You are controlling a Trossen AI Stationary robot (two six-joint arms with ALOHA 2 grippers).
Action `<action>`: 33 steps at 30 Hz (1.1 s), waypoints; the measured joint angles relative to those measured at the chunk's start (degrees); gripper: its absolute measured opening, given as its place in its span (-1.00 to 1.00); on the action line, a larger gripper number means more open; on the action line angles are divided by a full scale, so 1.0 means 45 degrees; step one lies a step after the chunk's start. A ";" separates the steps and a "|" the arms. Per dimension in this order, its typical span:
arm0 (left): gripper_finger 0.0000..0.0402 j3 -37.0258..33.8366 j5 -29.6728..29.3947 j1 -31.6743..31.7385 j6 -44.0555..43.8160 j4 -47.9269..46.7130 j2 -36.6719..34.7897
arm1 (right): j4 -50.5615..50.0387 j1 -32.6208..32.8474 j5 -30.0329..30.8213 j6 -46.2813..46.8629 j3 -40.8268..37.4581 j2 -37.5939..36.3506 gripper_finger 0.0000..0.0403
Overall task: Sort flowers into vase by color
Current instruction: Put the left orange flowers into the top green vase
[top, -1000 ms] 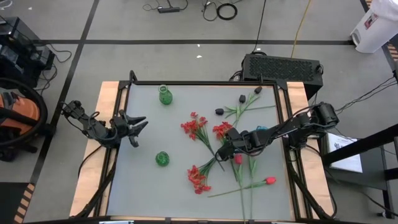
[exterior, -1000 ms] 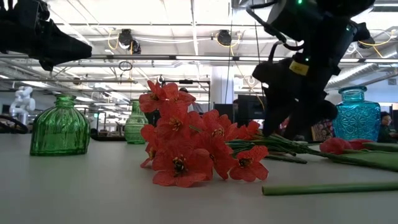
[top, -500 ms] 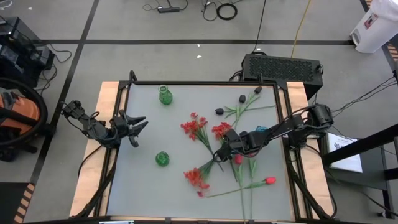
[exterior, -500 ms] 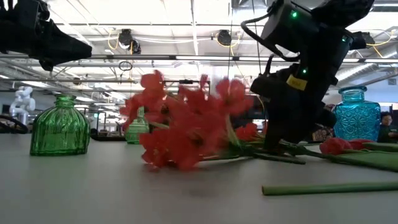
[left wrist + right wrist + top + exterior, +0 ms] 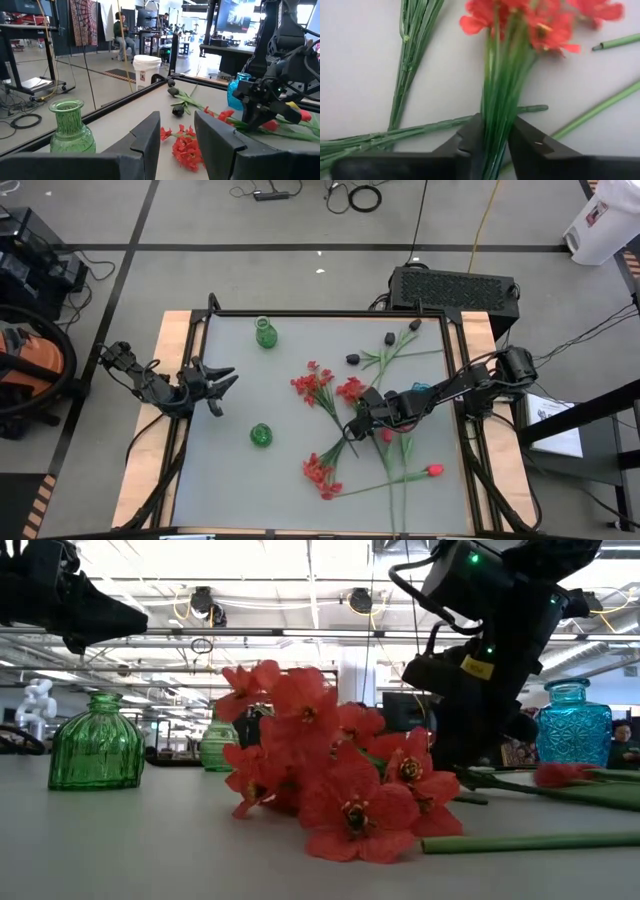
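Observation:
A red flower spray [image 5: 320,472] lies on the table toward the near edge, its green stems running up to my right gripper [image 5: 352,427], which is shut on them. Its blossoms [image 5: 345,802] rest on the tabletop. Two more red sprays [image 5: 313,384] [image 5: 353,390] lie mid-table. Red tulip-like buds [image 5: 434,471] [image 5: 383,436] and black blooms [image 5: 352,360] [image 5: 388,337] lie flat to the right and behind. Two green vases [image 5: 264,333] [image 5: 260,435] stand on the left half. My left gripper [image 5: 215,385] hovers open at the left edge. My right gripper pinches the spray's bundle of green stems [image 5: 495,131] between its two fingers [image 5: 471,141], well back from the blossoms. The fingers slant down from the table's right side and lie across the stems. The spray lies along the table, its blossom end [image 5: 320,475] on the surface.
A teal glass vase [image 5: 574,723] stands on the right, partly under my right arm. Loose green stems [image 5: 407,60] [image 5: 380,485] cross the table around the gripper. A person sits far off in the room [image 5: 120,27]. Bare tabletop lies at the near left [image 5: 220,490].
My right gripper has stayed over the spray's stems and its fingers have shut on them. The spray's blossom end jerked up and rolled over, and it now lies a little nearer the table's near edge with different blossoms facing forward.

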 joint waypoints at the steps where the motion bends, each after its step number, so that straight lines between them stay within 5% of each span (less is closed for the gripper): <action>1: -0.36 0.0001 0.0000 0.0000 0.0000 0.0000 0.0000 | -0.0002 -0.0006 0.0021 -0.0080 0.0002 -0.0015 -0.69; 8: -0.36 0.0000 0.0000 0.0000 0.0000 0.0000 0.0000 | -0.0075 -0.0056 0.0063 -0.0900 0.0530 -0.0078 -0.96; 19: -0.36 0.0000 0.0000 -0.0005 -0.0010 0.0000 0.0000 | -0.0803 -0.0051 0.0126 -0.3052 0.2769 -0.0078 -0.95; 33: -0.36 0.0000 0.1168 -0.0005 -0.0019 0.0057 0.0000 | -0.0761 -0.0046 0.3913 -0.7388 0.5708 -0.0084 -0.96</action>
